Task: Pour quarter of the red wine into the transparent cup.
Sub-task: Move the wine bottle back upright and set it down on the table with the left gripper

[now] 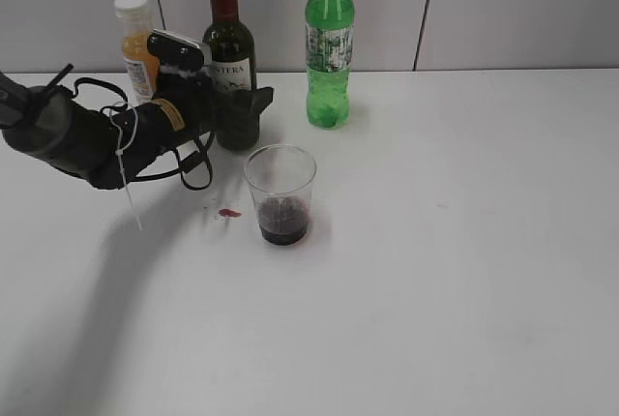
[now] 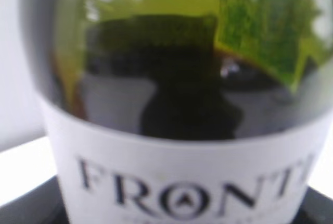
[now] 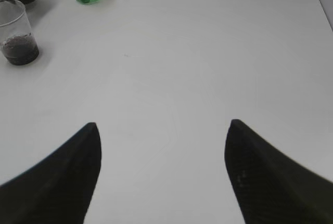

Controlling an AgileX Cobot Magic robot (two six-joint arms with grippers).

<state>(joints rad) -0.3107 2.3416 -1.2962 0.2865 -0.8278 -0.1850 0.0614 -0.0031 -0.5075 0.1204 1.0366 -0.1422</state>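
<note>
Even, bright illumination from above; the white table (image 1: 464,271) shows a soft, diffuse shadow stretching toward the camera from the left arm (image 1: 87,140), and a faint one beside the transparent cup (image 1: 281,193). In the left wrist view the red wine (image 2: 177,104) fills the frame, strongly blurred, with pale highlights on its glass. The right wrist view is sharp on the table, while the right gripper's fingers (image 3: 62,177) appear as dark, featureless shapes.

Red wine (image 1: 229,58): dark glossy glass, maroon foil neck, matt white paper label. Transparent cup (image 1: 280,193): clear smooth plastic. Bench (image 1: 464,271): white, matt, smooth. Right tool (image 3: 162,130): matt black fingers.
</note>
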